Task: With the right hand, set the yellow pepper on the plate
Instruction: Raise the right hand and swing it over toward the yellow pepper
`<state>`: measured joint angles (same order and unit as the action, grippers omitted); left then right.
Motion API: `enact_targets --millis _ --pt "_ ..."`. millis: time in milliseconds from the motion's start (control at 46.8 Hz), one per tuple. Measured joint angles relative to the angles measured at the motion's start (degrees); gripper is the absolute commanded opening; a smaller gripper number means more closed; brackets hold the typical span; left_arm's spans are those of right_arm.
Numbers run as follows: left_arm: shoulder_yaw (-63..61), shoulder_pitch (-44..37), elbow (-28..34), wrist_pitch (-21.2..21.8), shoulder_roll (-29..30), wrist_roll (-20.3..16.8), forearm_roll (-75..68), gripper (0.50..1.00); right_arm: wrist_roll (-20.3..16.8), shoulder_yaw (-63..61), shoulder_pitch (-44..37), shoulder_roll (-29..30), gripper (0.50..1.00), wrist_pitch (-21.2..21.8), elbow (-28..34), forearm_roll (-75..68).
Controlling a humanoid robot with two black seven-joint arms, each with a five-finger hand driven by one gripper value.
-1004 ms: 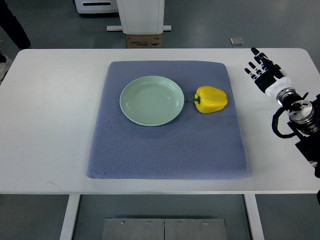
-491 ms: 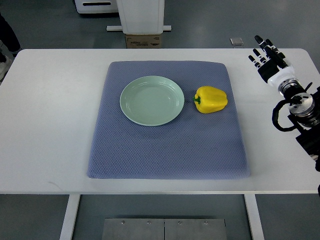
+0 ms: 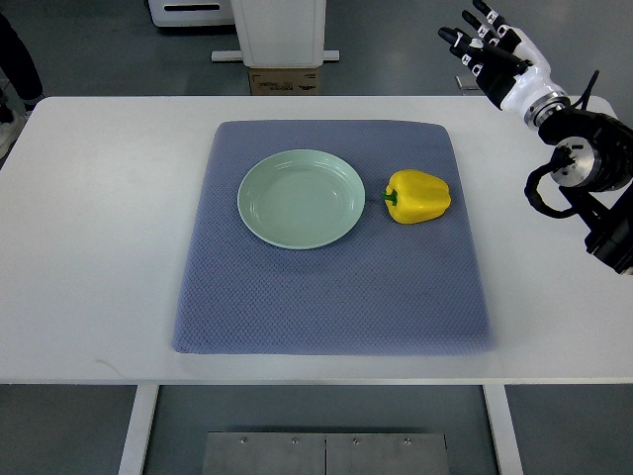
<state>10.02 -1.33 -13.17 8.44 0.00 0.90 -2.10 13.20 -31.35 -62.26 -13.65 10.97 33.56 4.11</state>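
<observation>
While the right hand (image 3: 487, 47) hovers at 1 o'clock, fingers wide, holding nothing | shiny yellow pepper (image 3: 417, 196) lies at 3 o'clock of round pale green plate (image 3: 301, 198) | reach down slowly, grab pepper around its middle

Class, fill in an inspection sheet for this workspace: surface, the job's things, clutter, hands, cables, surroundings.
Surface: white table with a blue-grey mat in the middle.
Job's things: yellow pepper lies on the mat, just right of the pale green plate; the plate holds nothing.
Clutter: nothing seen.
Hands: right hand raised beyond the table's far right corner, fingers spread, holding nothing; left hand not in view.
Cables: black cable loops at the right forearm.
Surroundings: grey floor; white stand and a cardboard box behind the table.
</observation>
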Motion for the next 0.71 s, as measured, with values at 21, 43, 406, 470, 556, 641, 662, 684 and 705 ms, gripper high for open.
enact_targets --millis 21,43,406,470,556,641,662,684,705 --pt "0.0 0.01 0.01 0.0 0.0 0.0 0.0 1.0 0.03 1.25 -0.41 -0.68 1.0 0.22 0.54 0.04" --pt "0.0 0.02 0.0 0.0 0.0 0.0 0.0 1.0 0.07 2.53 -0.81 -1.38 1.0 0.38 1.2 0.07" --pt "-0.01 0.02 -0.01 0.0 0.0 -0.02 0.0 1.0 0.07 24.67 -7.64 -15.21 1.0 2.52 17.31 1.13" --pt "-0.01 0.0 -0.01 0.0 0.0 -0.01 0.0 1.0 0.07 26.94 -8.51 -17.71 1.0 3.8 19.55 2.08" --pt "-0.01 0.0 -0.01 0.02 0.0 -0.01 0.0 1.0 0.15 29.17 -9.88 -20.52 1.0 4.88 22.37 4.12" --pt "-0.01 0.02 -0.02 0.02 0.0 -0.01 0.0 1.0 0.22 31.48 -11.09 -22.78 0.996 5.93 24.54 7.04" --pt "-0.01 0.02 -0.01 0.01 0.0 -0.01 0.0 1.0 0.27 32.04 -11.5 -23.21 0.991 6.18 24.95 7.84" --pt "0.0 0.02 -0.01 0.02 0.0 -0.01 0.0 1.0 0.35 32.71 -11.98 -23.64 0.987 6.39 25.4 8.8" --pt "0.0 0.01 0.01 0.01 0.0 -0.01 0.0 1.0 0.6 33.31 -12.35 -23.91 0.987 6.54 25.71 9.67"
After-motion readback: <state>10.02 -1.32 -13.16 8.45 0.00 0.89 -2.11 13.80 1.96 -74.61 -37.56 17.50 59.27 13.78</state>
